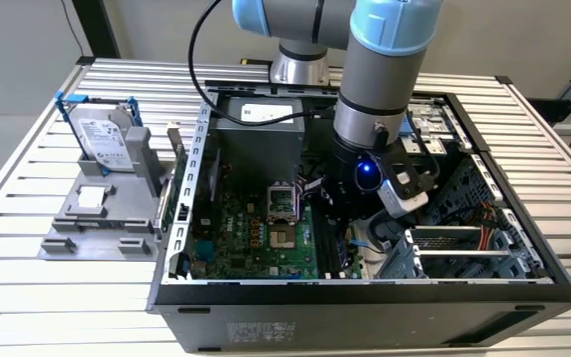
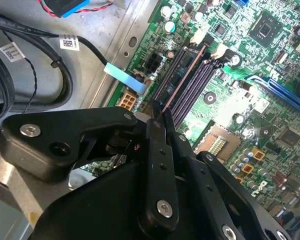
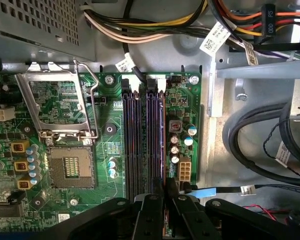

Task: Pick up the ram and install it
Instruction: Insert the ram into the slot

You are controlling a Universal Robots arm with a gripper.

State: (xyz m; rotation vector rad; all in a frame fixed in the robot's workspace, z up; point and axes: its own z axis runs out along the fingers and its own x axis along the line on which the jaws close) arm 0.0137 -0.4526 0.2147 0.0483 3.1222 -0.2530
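We see the black tool point(image 2: 159, 120) pinching the long thin ram stick point(image 2: 184, 76) edge-on, directly over the black slots point(image 3: 142, 145) of the green motherboard point(image 3: 90, 125).

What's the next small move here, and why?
Probably a short, straight push down. The gripper holds the ram edge-on, lined up along the black slots. Whether it is fully seated can't be told.
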